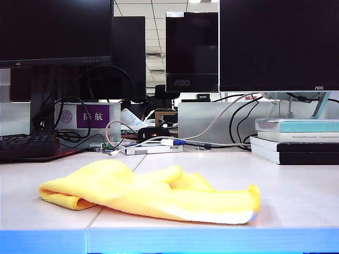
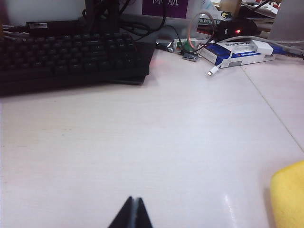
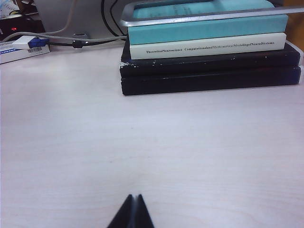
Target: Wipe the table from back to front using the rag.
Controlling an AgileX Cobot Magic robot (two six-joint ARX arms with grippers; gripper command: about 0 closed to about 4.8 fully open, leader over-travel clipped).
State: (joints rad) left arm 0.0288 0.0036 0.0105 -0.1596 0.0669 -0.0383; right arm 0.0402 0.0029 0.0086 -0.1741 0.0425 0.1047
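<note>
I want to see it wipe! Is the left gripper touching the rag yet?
Apart. The left wrist view shows the shut left gripper with bare table between it and the rag.

The rag (image 1: pixel 153 194) was laid near the front edge of the table (image 1: pixel 296 185), with a keyboard (image 1: pixel 29 146) behind it at left and stacked books (image 1: pixel 296 140) at right.

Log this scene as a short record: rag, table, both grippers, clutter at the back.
rag: yellow rag, crumpled, lying near the front edge of the table
left gripper: left gripper, shut, empty, above bare table, rag off to one side
right gripper: right gripper, shut, empty, facing a stack of books
back clutter: keyboard, cables, monitors
wiping: not yet begun
</note>
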